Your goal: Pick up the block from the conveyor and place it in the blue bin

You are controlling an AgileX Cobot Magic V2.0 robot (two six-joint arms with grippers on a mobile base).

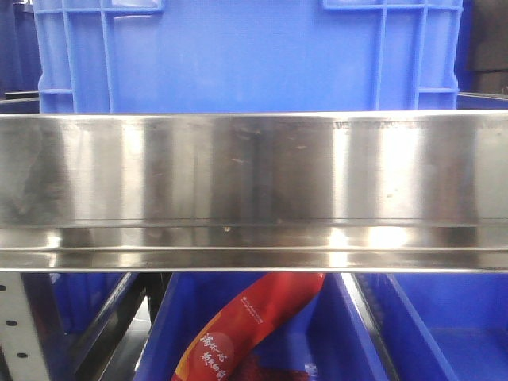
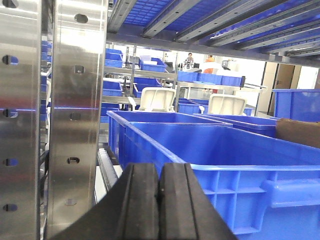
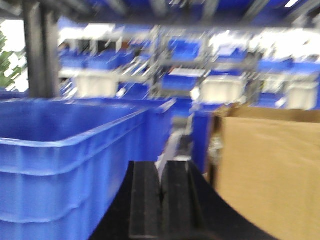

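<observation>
Neither the block nor the conveyor shows in any view. My left gripper point(image 2: 159, 172) is shut, its black pads pressed together with nothing between them. Just beyond it stands a large blue bin point(image 2: 240, 150), seen empty from its near corner. In the blurred right wrist view, my right gripper point(image 3: 161, 172) is also shut and holds nothing. It points between a blue bin point(image 3: 65, 150) on the left and a cardboard box point(image 3: 270, 170) on the right. The front view shows no gripper.
A shiny steel shelf rail point(image 1: 254, 190) fills the front view, with a blue crate point(image 1: 238, 55) above it. Below it, a lower bin holds a red packet point(image 1: 254, 325). A perforated steel upright point(image 2: 75, 115) stands close on the left of my left gripper. Shelves of blue bins lie beyond.
</observation>
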